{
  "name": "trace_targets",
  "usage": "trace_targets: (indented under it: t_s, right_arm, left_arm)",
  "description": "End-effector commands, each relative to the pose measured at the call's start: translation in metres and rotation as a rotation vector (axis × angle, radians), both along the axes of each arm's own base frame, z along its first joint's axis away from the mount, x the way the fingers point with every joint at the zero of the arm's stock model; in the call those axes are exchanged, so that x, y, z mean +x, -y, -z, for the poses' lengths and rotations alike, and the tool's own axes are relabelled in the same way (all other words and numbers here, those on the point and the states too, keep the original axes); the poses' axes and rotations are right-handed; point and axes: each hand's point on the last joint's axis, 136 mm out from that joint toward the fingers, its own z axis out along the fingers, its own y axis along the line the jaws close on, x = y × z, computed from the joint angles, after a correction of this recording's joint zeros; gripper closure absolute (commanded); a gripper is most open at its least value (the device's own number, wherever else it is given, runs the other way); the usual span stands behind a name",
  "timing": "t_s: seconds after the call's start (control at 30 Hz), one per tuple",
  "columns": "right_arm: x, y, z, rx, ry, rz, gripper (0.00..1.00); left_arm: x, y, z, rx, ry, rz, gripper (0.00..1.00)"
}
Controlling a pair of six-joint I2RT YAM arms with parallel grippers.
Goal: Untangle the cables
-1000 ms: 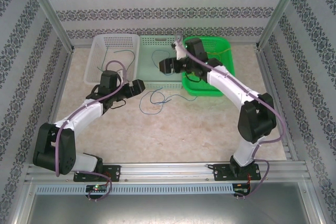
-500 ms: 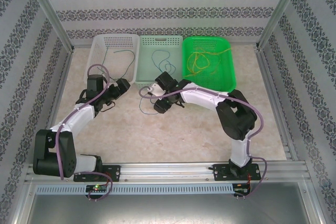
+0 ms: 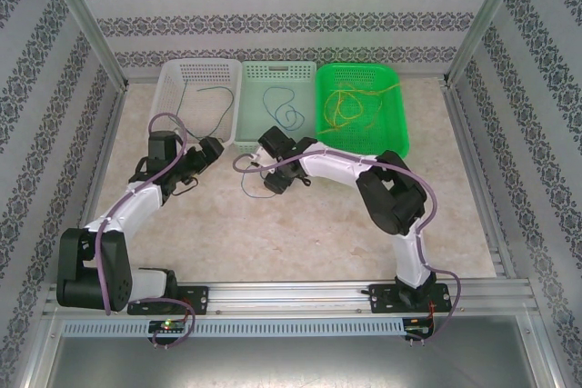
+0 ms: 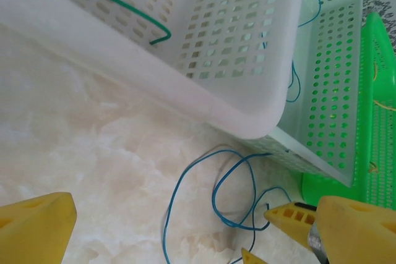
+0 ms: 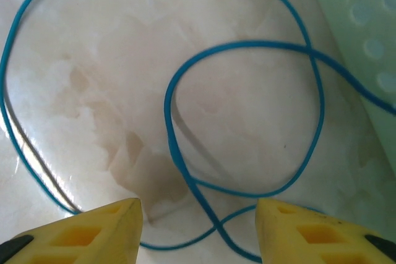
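A loose blue cable (image 5: 244, 115) lies looped on the marble table in front of the baskets, also in the left wrist view as blue cable (image 4: 213, 199) and from above as blue cable (image 3: 244, 177). My right gripper (image 5: 197, 217) hovers low over it, open, with a crossing of the strand between its yellow fingers (image 5: 117, 227), untouched. From above, the right gripper (image 3: 255, 166) sits at the loop. My left gripper (image 4: 197, 214) is wide open and empty, left of the loop; from above the left gripper (image 3: 214, 148) is near the white basket's corner. Other cables lie in the baskets.
Three baskets stand in a row at the back: white basket (image 3: 173, 106) with a dark green cable (image 3: 205, 91), mint basket (image 3: 250, 106) with a blue cable (image 3: 284, 108), green basket (image 3: 393, 115) with yellow cables (image 3: 350, 106). Frame posts border the table.
My right arm swung from over the green basket down to the table's blue cable, then edged left, its jaws narrowing. The left arm drew back toward the left.
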Motion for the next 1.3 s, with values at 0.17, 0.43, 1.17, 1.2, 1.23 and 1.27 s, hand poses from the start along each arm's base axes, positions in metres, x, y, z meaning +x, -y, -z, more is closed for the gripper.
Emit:
trace_targets:
  t_s: [0.17,0.43,1.17,1.2,1.23,1.27]
  right_arm:
    - [-0.001,0.003,0.023,-0.103,-0.033,-0.006,0.63]
    - [0.001,0.007,0.023,-0.119,-0.022,0.013,0.80]
    - [-0.046,-0.024,-0.117,0.401,-0.103,0.001,1.00]
    - [-0.047,-0.025,-0.119,0.414,-0.110,0.001,1.00]
    - [-0.047,-0.026,-0.121,0.429,-0.119,0.007,1.00]
    - [-0.048,-0.029,-0.124,0.447,-0.126,0.009,1.00]
  left_arm:
    - [-0.002,-0.004,-0.005,-0.013,0.022,-0.011,0.01]
    - [-0.002,-0.004,-0.006,-0.019,0.027,-0.014,0.01]
    - [0.005,0.019,-0.039,-0.137,0.144,0.088,0.00]
    - [0.006,0.022,-0.043,-0.157,0.153,0.097,0.00]
    - [0.007,0.027,-0.047,-0.182,0.166,0.110,0.00]
    - [0.008,0.032,-0.052,-0.208,0.179,0.124,0.00]
